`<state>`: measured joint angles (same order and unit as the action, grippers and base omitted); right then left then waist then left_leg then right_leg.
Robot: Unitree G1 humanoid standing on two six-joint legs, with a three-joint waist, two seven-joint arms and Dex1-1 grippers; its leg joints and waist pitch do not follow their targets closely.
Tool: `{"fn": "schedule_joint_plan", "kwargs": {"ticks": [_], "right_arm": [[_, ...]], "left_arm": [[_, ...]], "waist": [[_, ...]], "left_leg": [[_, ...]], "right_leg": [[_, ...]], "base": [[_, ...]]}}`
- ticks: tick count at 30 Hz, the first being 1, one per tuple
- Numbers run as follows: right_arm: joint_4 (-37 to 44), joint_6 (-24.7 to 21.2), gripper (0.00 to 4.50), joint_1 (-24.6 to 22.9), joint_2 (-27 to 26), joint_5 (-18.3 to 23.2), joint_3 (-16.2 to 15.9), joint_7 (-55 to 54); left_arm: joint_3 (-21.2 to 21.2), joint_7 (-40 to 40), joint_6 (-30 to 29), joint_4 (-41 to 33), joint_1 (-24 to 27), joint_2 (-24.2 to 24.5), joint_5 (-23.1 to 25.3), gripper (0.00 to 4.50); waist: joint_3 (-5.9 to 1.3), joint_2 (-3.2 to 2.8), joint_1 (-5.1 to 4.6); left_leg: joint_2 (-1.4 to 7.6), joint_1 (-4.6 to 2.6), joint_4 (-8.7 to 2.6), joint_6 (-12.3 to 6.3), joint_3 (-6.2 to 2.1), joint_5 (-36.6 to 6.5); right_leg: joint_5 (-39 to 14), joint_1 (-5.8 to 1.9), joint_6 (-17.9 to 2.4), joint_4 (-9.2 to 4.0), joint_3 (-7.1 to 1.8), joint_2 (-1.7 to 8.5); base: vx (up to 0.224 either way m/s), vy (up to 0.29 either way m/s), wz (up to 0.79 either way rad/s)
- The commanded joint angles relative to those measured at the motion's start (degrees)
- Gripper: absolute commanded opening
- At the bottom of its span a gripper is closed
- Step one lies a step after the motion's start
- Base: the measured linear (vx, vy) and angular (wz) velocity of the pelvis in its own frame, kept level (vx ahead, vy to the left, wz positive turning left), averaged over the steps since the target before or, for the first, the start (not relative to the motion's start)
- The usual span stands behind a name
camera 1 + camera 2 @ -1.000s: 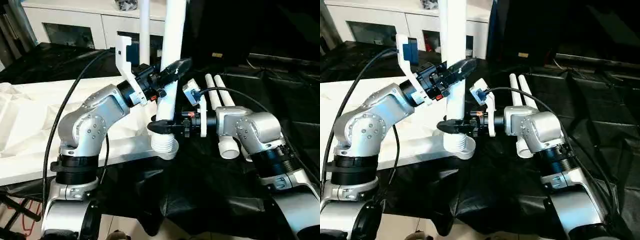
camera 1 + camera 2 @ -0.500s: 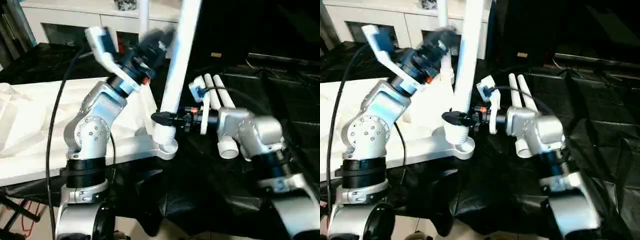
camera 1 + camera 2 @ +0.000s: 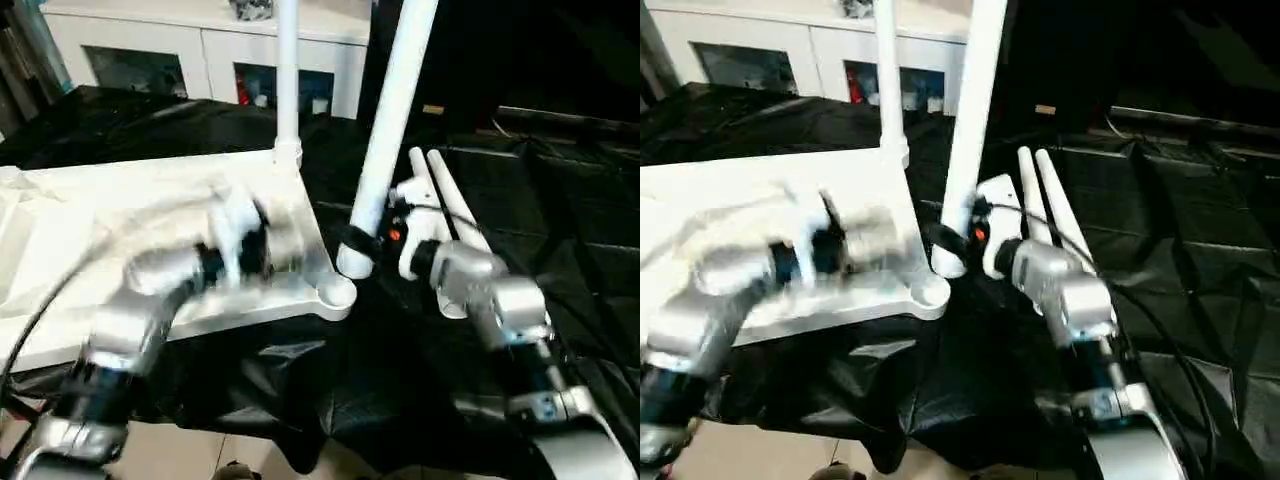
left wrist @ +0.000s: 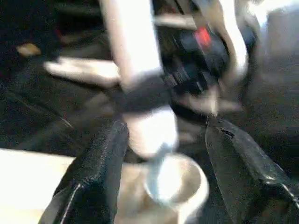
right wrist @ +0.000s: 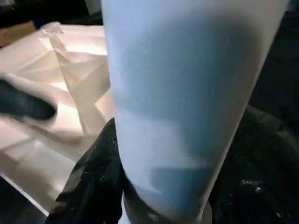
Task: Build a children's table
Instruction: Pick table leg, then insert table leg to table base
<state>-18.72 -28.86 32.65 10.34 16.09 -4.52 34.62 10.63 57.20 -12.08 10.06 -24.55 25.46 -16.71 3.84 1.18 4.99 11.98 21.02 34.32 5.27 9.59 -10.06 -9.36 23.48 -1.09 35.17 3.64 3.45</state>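
Beside corner socket (image 3: 335, 293), leg (image 3: 390, 120) in right hand (image 3: 357, 243)

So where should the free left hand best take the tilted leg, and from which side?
Probably the bare round shaft of the leg just above the right hand, which clamps its lower end. Come from the tabletop side, with the left hand open across the tube: the leg leans away from the tabletop, and that side looks free.

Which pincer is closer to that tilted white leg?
The right pincer: it grips the tilted leg near its bottom end. The left pincer is open, just beside that end.
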Motion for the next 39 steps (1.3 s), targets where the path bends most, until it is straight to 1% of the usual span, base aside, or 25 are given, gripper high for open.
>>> {"fn": "schedule_joint_plan", "kwargs": {"ticks": [1,2,4,5,7,8,9,13,14,17,18,19,20,22,23,24,26,27,28,29,30,32,36,38,39], "right_arm": [[0.9,1.4,1.91,-0.1,0.4,-0.7,0.1,-1.0],[0.7,1.9,1.91,-0.1,0.3,-1.0,0.1,-1.2],[0.5,2.6,1.91,-0.2,0.1,-1.5,-0.1,-1.4],[0.6,2.8,1.91,-0.2,-0.1,-1.7,-0.1,-1.6],[0.6,3.1,1.91,-0.3,-0.1,-1.9,-0.2,-1.7],[0.6,3.3,1.91,-0.3,-0.2,-1.9,-0.2,-1.9],[0.6,3.4,1.91,-0.3,-0.3,-2.1,-0.2,-2.0],[0.7,3.5,1.91,-0.5,-0.6,-2.2,-0.4,-2.2],[0.6,3.7,1.91,-0.4,-0.7,-2.3,-0.4,-2.2],[0.0,4.0,1.91,-0.2,-0.8,-2.4,-0.7,-2.0],[0.0,4.0,1.91,-0.1,-0.9,-2.3,-0.8,-1.9],[0.0,4.0,1.91,0.0,-1.0,-2.3,-0.8,-1.8],[0.0,4.0,1.91,0.1,-1.1,-2.2,-0.9,-1.7],[0.1,3.8,1.91,0.3,-1.3,-2.3,-0.8,-1.4],[0.2,3.5,1.91,0.5,-1.4,-2.2,-0.9,-1.0],[0.2,3.5,1.91,0.5,-1.4,-2.2,-0.9,-1.0],[0.9,2.8,1.91,0.8,-1.2,-1.8,-1.4,0.6],[1.2,2.6,1.91,0.8,-1.0,-1.8,-1.7,1.2],[1.2,2.6,1.91,0.8,-0.9,-1.8,-1.8,1.3],[1.6,2.2,1.91,0.8,-0.6,-1.7,-2.1,2.0],[1.9,1.7,1.91,0.7,-0.5,-1.4,-2.2,2.6],[3.2,0.1,1.91,0.5,0.0,-0.2,-2.9,5.0],[4.3,-2.3,1.91,0.3,0.4,1.2,-4.0,8.0],[3.6,-2.2,1.91,0.5,0.4,0.8,-4.5,8.9],[2.5,-1.6,1.91,0.9,0.1,0.3,-4.8,9.2]], "left_arm": [[2.1,2.0,2.1,2.3,-0.1,1.0,2.7,3.01],[3.0,2.7,2.9,3.8,-0.4,1.5,3.9,3.01],[4.2,3.7,4.2,7.3,-1.0,2.1,5.5,2.72],[4.5,4.1,5.1,9.2,-1.4,2.2,6.3,2.65],[4.9,5.0,5.2,10.8,-1.8,2.7,6.9,2.61],[5.5,5.8,5.6,12.0,-1.9,3.4,7.6,2.44],[5.9,6.5,5.8,12.9,-2.1,3.9,8.1,2.35],[6.1,7.3,6.6,14.8,-2.0,4.9,9.0,2.07],[6.0,7.4,7.0,15.7,-2.1,5.0,9.3,1.86],[5.1,7.0,8.0,17.1,-2.2,5.1,9.6,1.73],[4.9,6.9,8.3,17.6,-2.3,5.1,9.8,1.5],[4.9,7.0,8.5,18.1,-2.5,5.1,9.8,1.5],[5.0,7.0,8.7,18.6,-2.7,5.2,9.9,1.39],[5.2,6.9,9.3,19.7,-3.0,5.3,10.5,1.21],[5.4,7.0,9.5,20.2,-3.2,5.5,11.1,1.06],[5.4,7.0,9.5,20.2,-3.2,5.5,11.1,1.06],[6.3,7.8,10.0,21.3,-3.6,5.9,12.3,0.87],[6.6,8.0,10.1,21.6,-3.7,6.1,12.7,0.75],[6.7,8.1,10.1,21.6,-3.7,6.2,12.9,0.75],[7.0,8.3,10.2,22.0,-3.9,6.3,13.3,0.51],[6.9,8.4,10.2,22.1,-3.9,6.3,13.2,0.51],[7.3,8.6,10.2,22.4,-4.1,6.4,13.8,0.43],[7.7,9.4,9.9,22.6,-4.1,6.8,14.3,0.03],[7.2,9.7,9.3,22.6,-4.2,6.5,13.9,0.01],[6.7,10.2,8.6,22.2,-4.3,6.2,13.0,0.0]], "waist": [[-4.4,-1.03,-0.19],[-4.42,-1.0,-0.23],[-4.39,-1.33,-0.22],[-4.34,-1.31,-0.32],[-4.46,-1.35,-0.23],[-4.43,-1.94,-0.19],[-4.42,-1.56,-0.32],[-4.46,-1.64,-0.32],[-4.46,-1.39,-0.33],[-4.43,-1.5,-0.25],[-4.45,-1.49,-0.25],[-4.44,-1.21,-0.22],[-4.42,-1.38,-0.14],[-4.36,-1.39,-0.17],[-4.27,-1.31,-0.18],[-4.21,-1.36,-0.18],[-4.1,-1.26,-0.25],[-3.99,-1.35,-0.29],[-3.99,-1.35,-0.29],[-3.87,-1.31,-0.35],[-3.87,-1.3,-0.4],[-3.9,-1.27,-0.36],[-3.87,-1.3,-0.36],[-3.92,-1.38,-0.45],[-4.03,-1.39,-0.45]], "left_leg": [[0.75,-0.92,-4.29,2.56,0.01,-12.5],[0.68,-0.94,-4.22,2.64,0.06,-12.7],[0.75,-1.03,-4.3,2.93,-0.03,-13.5],[0.62,-1.05,-4.29,2.94,0.03,-14.1],[0.82,-1.08,-4.33,3.1,-0.13,-14.0],[0.77,-1.19,-4.29,3.2,-0.16,-14.4],[0.71,-1.15,-4.32,3.15,-0.13,-14.9],[0.79,-1.14,-4.32,3.12,-0.14,-14.8],[0.84,-1.14,-4.34,2.97,-0.12,-14.7],[0.85,-1.09,-4.33,2.92,-0.13,-14.7],[0.83,-1.08,-4.31,2.89,-0.11,-14.7],[0.84,-1.05,-4.34,2.77,-0.11,-14.6],[0.87,-1.1,-4.34,2.78,-0.13,-14.6],[0.83,-1.12,-4.35,2.78,-0.12,-15.0],[0.86,-1.15,-4.4,2.76,-0.13,-15.5],[0.86,-1.21,-4.45,2.8,-0.18,-15.9],[0.8,-1.19,-4.52,2.85,-0.24,-16.8],[0.78,-1.28,-4.56,2.87,-0.28,-17.5],[0.78,-1.28,-4.56,2.87,-0.28,-17.5],[0.72,-1.4,-4.66,2.82,-0.41,-18.5],[0.72,-1.46,-4.66,2.84,-0.47,-18.6],[0.7,-1.52,-4.63,2.72,-0.49,-18.6],[0.74,-1.55,-4.71,2.43,-0.59,-18.7],[0.8,-1.6,-4.72,2.61,-0.64,-19.1],[0.86,-1.65,-4.7,2.74,-0.63,-18.8]], "right_leg": [[-14.7,-2.98,-8.3,-4.04,-2.63,3.73],[-15.1,-3.0,-8.1,-4.01,-2.65,3.71],[-16.0,-2.9,-7.9,-4.07,-2.69,3.75],[-16.4,-2.84,-7.8,-4.27,-2.67,3.66],[-15.8,-2.96,-8.3,-4.03,-2.7,3.84],[-15.3,-2.76,-8.7,-4.01,-2.69,3.77],[-15.3,-2.87,-8.8,-4.05,-2.66,3.68],[-14.8,-2.93,-9.5,-3.92,-2.68,3.79],[-15.0,-2.94,-9.6,-3.96,-2.66,3.82],[-15.1,-2.89,-9.7,-3.94,-2.68,3.87],[-15.4,-2.94,-9.5,-3.98,-2.68,3.91],[-15.7,-2.95,-9.4,-4.03,-2.69,3.94],[-16.1,-2.88,-9.4,-4.0,-2.72,4.0],[-16.9,-2.82,-9.2,-4.12,-2.7,3.98],[-18.2,-2.77,-8.8,-4.3,-2.73,4.04],[-19.0,-2.7,-8.6,-4.36,-2.7,4.02],[-21.1,-2.73,-8.0,-4.6,-2.67,4.07],[-22.7,-2.65,-7.5,-4.8,-2.66,4.11],[-22.7,-2.65,-7.5,-4.8,-2.66,4.11],[-25.6,-2.63,-6.5,-5.12,-2.57,4.15],[-26.6,-2.63,-6.2,-5.24,-2.56,4.19],[-27.1,-2.58,-5.9,-5.33,-2.54,4.13],[-27.1,-2.52,-6.0,-5.34,-2.48,4.1],[-26.8,-2.5,-6.4,-5.32,-2.47,4.13],[-25.5,-2.48,-7.1,-5.13,-2.51,4.17]], "base": [[0.0,0.0,0.0],[0.0,0.0,0.0],[0.0,0.0,0.0],[0.0,0.0,0.0],[0.0,0.0,0.0],[0.0,0.0,0.0],[0.0,0.0,0.0],[0.0,0.0,0.0],[0.0,0.0,0.0],[0.0,0.0,0.0],[0.0,0.0,0.0],[0.0,0.0,0.0],[0.0,0.0,0.0],[0.0,0.0,0.0],[0.0,0.0,0.0],[0.0,0.0,0.0],[0.0,0.0,0.0],[0.0,0.0,0.0],[0.0,0.0,0.0],[0.0,0.0,0.0],[0.0,0.0,0.0],[0.0,0.0,0.0],[0.0,0.0,0.0],[0.0,0.0,0.0],[0.0,0.0,0.0]]}}
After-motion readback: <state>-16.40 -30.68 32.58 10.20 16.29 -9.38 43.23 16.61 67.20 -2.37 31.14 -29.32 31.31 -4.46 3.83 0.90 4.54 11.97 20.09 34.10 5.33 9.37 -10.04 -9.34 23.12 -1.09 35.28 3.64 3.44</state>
